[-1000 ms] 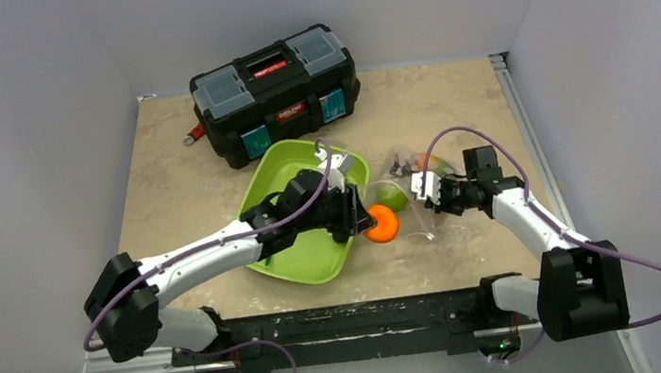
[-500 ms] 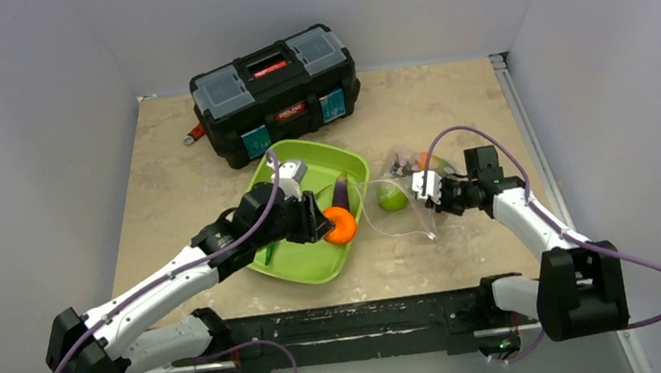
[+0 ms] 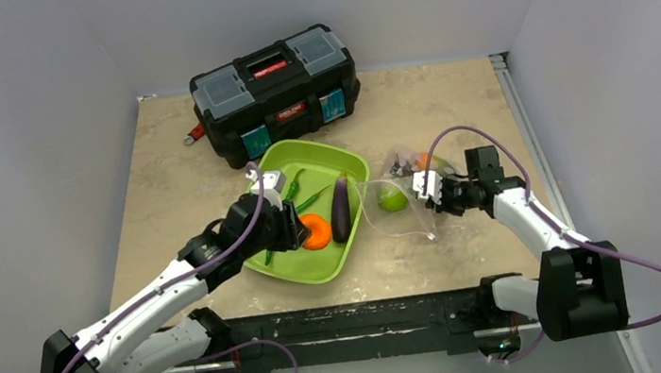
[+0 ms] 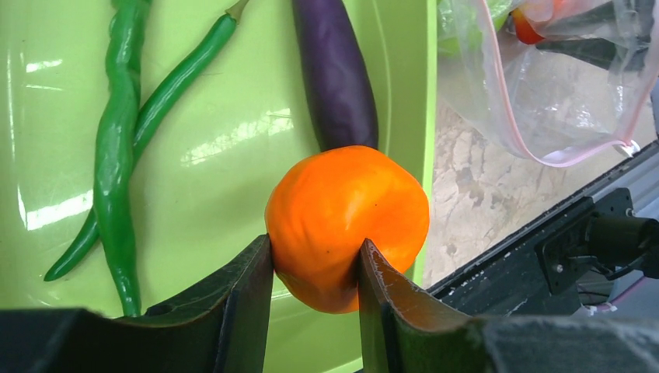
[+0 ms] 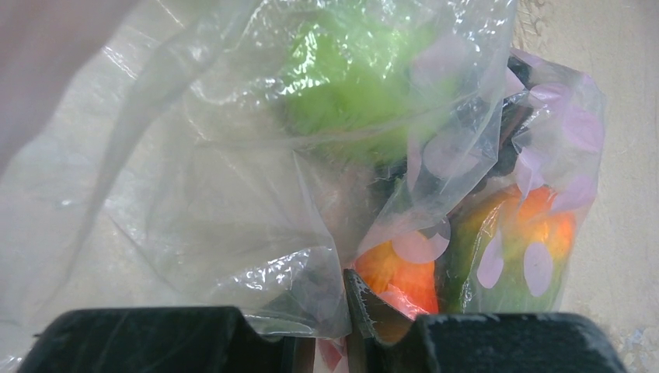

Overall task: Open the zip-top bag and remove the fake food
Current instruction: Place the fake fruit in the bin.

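above tray (image 3: 321,277), left hand (image 4: 315,252) tight on glossy orange (image 4: 347,210), right hand (image 5: 328,315) tight on crinkly bag (image 5: 233,217)

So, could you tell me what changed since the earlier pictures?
The left gripper carried the round orange toy fruit leftward from the mouth of the clear zip-top bag to over the lime-green plastic tray. The right gripper still pinches the bag, green lime inside.

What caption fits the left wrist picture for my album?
Left fingers pinch the orange over the green tray, beside the eggplant.
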Controlling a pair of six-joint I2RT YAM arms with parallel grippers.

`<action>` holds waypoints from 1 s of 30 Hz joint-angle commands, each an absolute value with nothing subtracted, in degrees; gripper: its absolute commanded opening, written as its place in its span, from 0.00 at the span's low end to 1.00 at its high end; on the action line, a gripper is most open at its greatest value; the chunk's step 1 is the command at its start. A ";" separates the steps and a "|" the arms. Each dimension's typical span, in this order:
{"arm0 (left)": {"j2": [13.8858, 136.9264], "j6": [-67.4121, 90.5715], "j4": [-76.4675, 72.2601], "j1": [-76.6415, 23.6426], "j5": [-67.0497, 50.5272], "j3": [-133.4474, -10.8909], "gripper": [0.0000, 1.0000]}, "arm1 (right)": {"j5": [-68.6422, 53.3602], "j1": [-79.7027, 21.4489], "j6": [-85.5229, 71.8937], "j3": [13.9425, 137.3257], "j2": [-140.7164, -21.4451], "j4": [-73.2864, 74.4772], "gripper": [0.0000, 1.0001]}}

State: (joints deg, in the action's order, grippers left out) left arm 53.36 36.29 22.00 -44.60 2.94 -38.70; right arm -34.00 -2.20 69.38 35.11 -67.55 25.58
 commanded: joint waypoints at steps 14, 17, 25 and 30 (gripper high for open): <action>52.86 35.67 20.84 -42.49 6.07 -35.45 0.00 | -35.51 -1.93 68.65 35.28 -68.72 26.43 0.20; 53.23 35.77 20.57 -42.38 6.14 -35.12 0.00 | -35.51 -1.88 68.69 35.28 -68.82 26.46 0.20; 54.16 35.94 20.24 -42.19 6.37 -34.81 0.00 | -35.50 -1.85 68.65 35.28 -68.77 26.41 0.22; 54.48 36.12 20.04 -42.10 6.34 -34.65 0.00 | -35.50 -1.85 68.70 35.30 -68.82 26.54 0.23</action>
